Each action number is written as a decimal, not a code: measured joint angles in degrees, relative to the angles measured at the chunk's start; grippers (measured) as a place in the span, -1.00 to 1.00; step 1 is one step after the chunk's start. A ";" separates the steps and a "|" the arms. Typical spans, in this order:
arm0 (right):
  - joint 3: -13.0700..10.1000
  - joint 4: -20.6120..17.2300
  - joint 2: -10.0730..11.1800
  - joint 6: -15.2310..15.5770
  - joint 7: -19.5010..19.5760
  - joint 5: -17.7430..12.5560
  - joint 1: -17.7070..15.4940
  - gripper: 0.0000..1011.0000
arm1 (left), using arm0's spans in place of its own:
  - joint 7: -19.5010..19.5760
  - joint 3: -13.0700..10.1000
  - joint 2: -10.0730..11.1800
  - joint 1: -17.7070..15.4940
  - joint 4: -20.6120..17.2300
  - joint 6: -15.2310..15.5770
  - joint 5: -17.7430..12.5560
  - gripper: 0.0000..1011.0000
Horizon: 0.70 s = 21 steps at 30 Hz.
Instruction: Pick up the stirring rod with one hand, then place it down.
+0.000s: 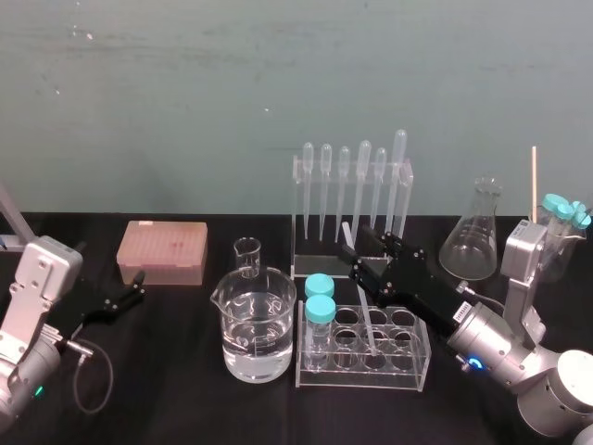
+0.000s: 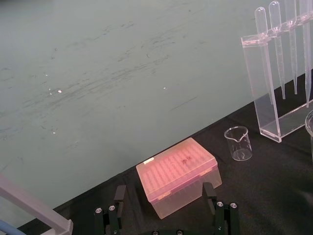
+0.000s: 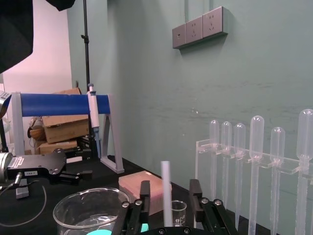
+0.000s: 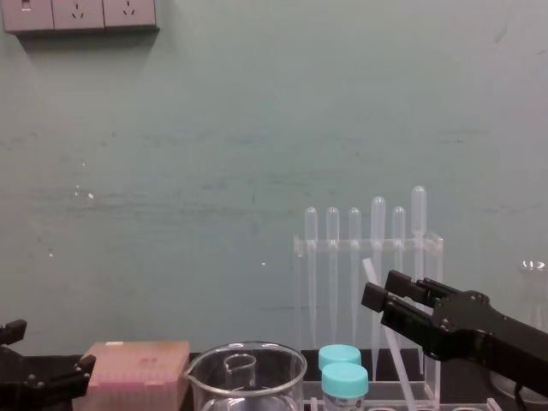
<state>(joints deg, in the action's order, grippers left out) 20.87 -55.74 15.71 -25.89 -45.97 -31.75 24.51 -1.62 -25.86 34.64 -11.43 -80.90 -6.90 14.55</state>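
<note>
Farthest left, the left tool (image 1: 137, 285) rests low over the black bench (image 1: 176, 399) with its fingers (image 2: 119, 196) spread apart and nothing between them. It points toward a pink tip box (image 1: 162, 250) lying just beyond it.

Next to the right stands a small empty beaker (image 1: 247, 257). In front of it is a large beaker (image 1: 255, 324), partly filled with clear liquid.

Beside the large beaker sits a clear tube rack (image 1: 412, 366). Two teal-capped tubes (image 1: 320, 298) stand at its left end.

The stirring rod (image 1: 368, 320) stands tilted, its lower end down in one of the rack's open wells. Its upper end leans back toward the pipette rack (image 1: 301, 218) behind, where a row of bulb-topped pipettes (image 1: 363, 185) hangs.

The right tool (image 1: 350, 257) reaches in from the right, above the tube rack, and straddles the upper part of the rod. In the right wrist view the rod rises between its two fingers (image 3: 145, 196) with a gap on either side. The tool is therefore open around the rod and not clamped on it.

Farther right stands an empty conical flask (image 1: 473, 243). Beyond it, at the bench's right edge, are more teal-capped tubes (image 1: 563, 209).
</note>
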 joint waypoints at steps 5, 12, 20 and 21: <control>0.00 0.00 0.00 0.00 -0.01 -0.02 0.00 0.24 | 0.00 0.00 0.00 0.00 0.00 0.00 0.00 0.98; -0.06 -1.54 0.35 1.03 0.72 0.10 -0.62 0.69 | 0.00 0.00 0.00 0.00 0.00 0.00 0.00 0.98; -2.41 -10.96 3.37 5.66 9.85 2.10 -7.21 0.98 | 0.00 0.00 0.00 0.00 0.00 0.00 0.00 0.98; -2.86 -11.46 3.57 5.72 11.22 2.64 -7.79 0.98 | 0.00 0.00 0.00 0.00 0.00 0.00 0.00 0.98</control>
<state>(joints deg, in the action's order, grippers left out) 18.01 -67.20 19.28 -20.17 -34.75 -29.10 16.73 -1.62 -25.86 34.64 -11.43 -80.90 -6.91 14.55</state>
